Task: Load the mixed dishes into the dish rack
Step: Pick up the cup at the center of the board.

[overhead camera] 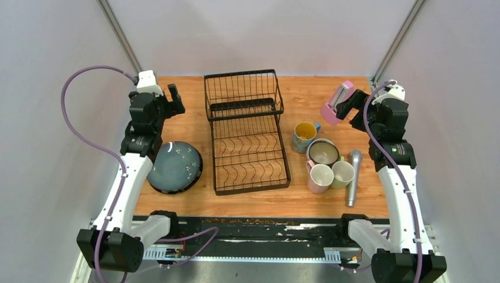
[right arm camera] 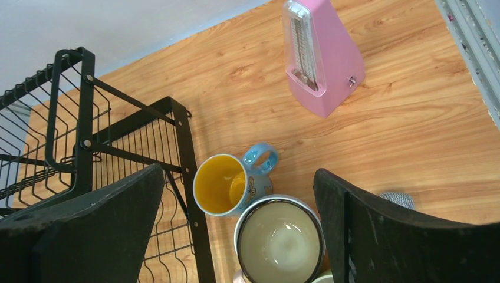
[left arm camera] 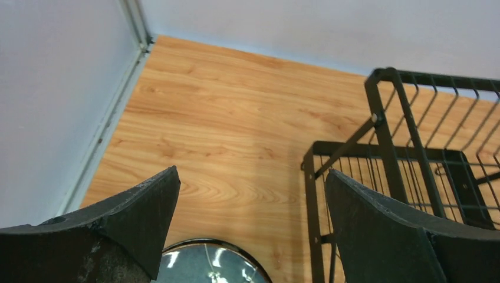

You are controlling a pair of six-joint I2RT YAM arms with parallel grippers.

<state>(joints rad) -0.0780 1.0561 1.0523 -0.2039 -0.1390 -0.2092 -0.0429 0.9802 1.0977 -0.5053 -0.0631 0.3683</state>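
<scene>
Wood-grain tabletop carries the black dish rack [overhead camera: 244, 108] at centre. Only the overhead view shows the speckled plates [overhead camera: 174, 167] whole on its left, and the pink mug [overhead camera: 320, 177], pale-green mug [overhead camera: 342, 173] and microphone [overhead camera: 353, 177] on its right. The right wrist view shows the metronome [right arm camera: 321, 56], blue mug [right arm camera: 227, 186] and bowl [right arm camera: 278, 239] close up. The left gripper [left arm camera: 252, 172] and right gripper [right arm camera: 239, 171] both gape, holding nothing.

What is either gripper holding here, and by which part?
Nothing is held. The left gripper hangs open over the table beside the dish rack. The right gripper hangs open above the blue mug, clear of it.
</scene>
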